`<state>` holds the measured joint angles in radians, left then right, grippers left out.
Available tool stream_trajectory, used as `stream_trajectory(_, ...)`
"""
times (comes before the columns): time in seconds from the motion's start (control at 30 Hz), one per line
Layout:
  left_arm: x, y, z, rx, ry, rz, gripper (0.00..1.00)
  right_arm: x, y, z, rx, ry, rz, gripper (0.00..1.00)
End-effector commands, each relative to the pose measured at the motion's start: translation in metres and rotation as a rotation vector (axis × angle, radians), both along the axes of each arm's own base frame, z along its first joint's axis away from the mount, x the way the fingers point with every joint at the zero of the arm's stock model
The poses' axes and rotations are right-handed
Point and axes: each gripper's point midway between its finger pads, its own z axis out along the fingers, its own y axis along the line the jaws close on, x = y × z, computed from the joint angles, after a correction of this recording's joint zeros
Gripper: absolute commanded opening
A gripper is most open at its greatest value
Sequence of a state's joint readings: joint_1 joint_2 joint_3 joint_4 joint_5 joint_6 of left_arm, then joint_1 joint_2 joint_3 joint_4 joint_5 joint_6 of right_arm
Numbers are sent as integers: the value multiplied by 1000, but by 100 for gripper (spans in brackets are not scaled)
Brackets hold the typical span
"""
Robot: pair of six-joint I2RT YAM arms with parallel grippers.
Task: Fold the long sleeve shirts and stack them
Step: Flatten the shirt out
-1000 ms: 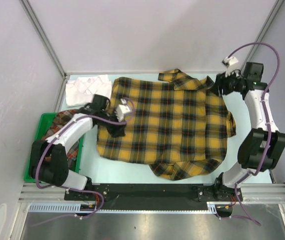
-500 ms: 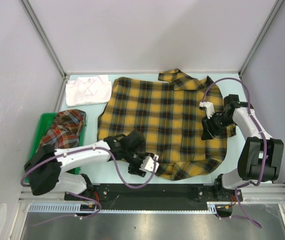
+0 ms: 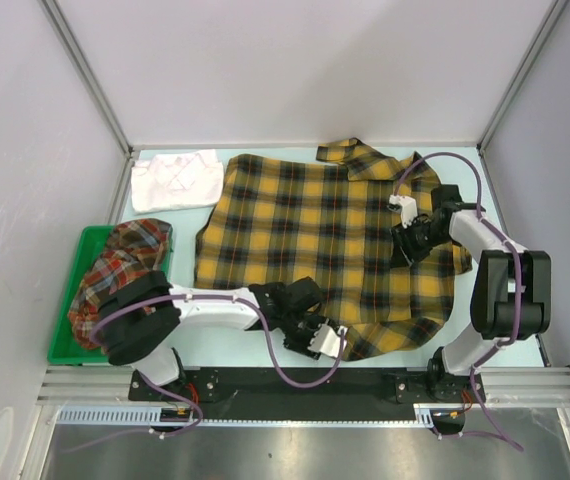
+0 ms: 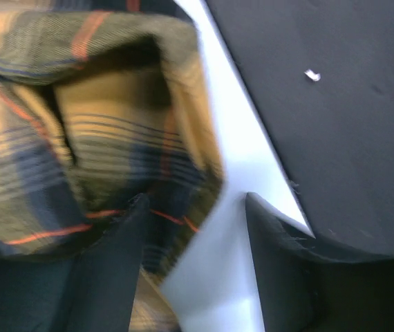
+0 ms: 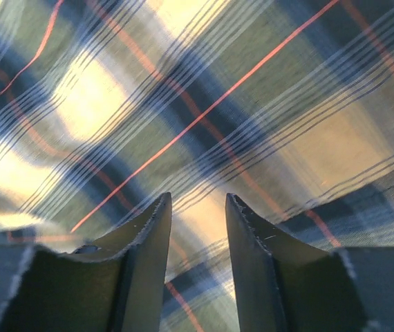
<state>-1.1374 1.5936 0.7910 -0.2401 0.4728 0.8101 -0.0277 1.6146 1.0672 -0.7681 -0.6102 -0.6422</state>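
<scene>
At the left, the red shirt (image 3: 125, 262) lay bunched in the bin (image 3: 62, 345), and the white shirt (image 3: 173, 180) sat folded at the far left corner. The left gripper (image 3: 323, 338) was low at the near hem of the yellow shirt (image 3: 325, 235), released, with bare table (image 4: 231, 173) showing between its fingers and the rumpled hem against only one of them. If it closed there, it could miss the cloth or pinch a single loose layer, and the fold would drag crooked. The yellow shirt was spread flat mid-table. On its right side the right gripper (image 3: 405, 235) hovered just over the fabric, fingers parted and empty; a shallow pinch could slip. Compared with half a second before, the left gripper had slid further right along the hem and the right had edged to the left. The shirt's outline was unchanged.
</scene>
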Motion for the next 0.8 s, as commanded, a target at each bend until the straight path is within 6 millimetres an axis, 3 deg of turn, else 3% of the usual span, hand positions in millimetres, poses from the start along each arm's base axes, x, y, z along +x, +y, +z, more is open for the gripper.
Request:
stream_trajectory(0.0,19,-15,-5,6,-63,50,40,37,-5,-4,-34,-83,-67,40)
stream_trajectory(0.03,14,-13,-5,21,-34,44,32,45,-9,-4,-49,-100,-86,40)
stream_trajectory(0.07,12,-13,-2,23,-21,37,17,48,-10,-9,-51,-83,-105,39)
stream_trajectory(0.17,-8,-16,31,-1,67,-25,0,61,-15,-13,-57,-78,-141,36)
stream_trajectory(0.23,-24,-20,78,-64,127,-88,0,70,-17,-13,-69,-90,-155,35)
stream_trajectory(0.27,-35,-32,112,-145,181,-136,0,73,-18,-18,-73,-80,-159,34)
stream_trajectory(0.33,-42,-35,144,-191,215,-155,0,84,-21,-18,-84,-89,-175,33)
stream_trajectory(0.37,-43,-44,170,-249,234,-191,0,86,-22,-26,-85,-68,-182,33)
stream_trajectory(0.43,-39,-52,183,-253,325,-181,0,91,-22,-27,-79,-58,-197,31)
stream_trajectory(0.47,-29,-59,210,-317,406,-175,0,97,-22,-22,-73,-69,-201,31)
stream_trajectory(0.5,-23,-65,220,-313,519,-111,0,100,-23,-20,-66,-66,-208,32)
stream_trajectory(0.53,-9,-74,213,-286,614,-54,0,102,-24,-15,-62,-72,-213,31)
stream_trajectory(0.57,17,-75,219,-306,671,20,0,109,-27,-5,-56,-94,-220,32)
stream_trajectory(0.6,29,-82,229,-319,780,76,0,109,-31,4,-40,-99,-235,33)
stream_trajectory(0.63,46,-85,225,-326,818,143,0,111,-35,12,-27,-102,-247,35)
stream_trajectory(0.67,79,-89,223,-432,779,202,0,112,-37,22,-13,-115,-251,36)
stream_trajectory(0.73,121,-87,220,-477,909,473,0,111,-42,50,17,-150,-246,43)
stream_trajectory(0.77,156,-76,204,-535,929,599,0,105,-42,57,21,-144,-239,45)
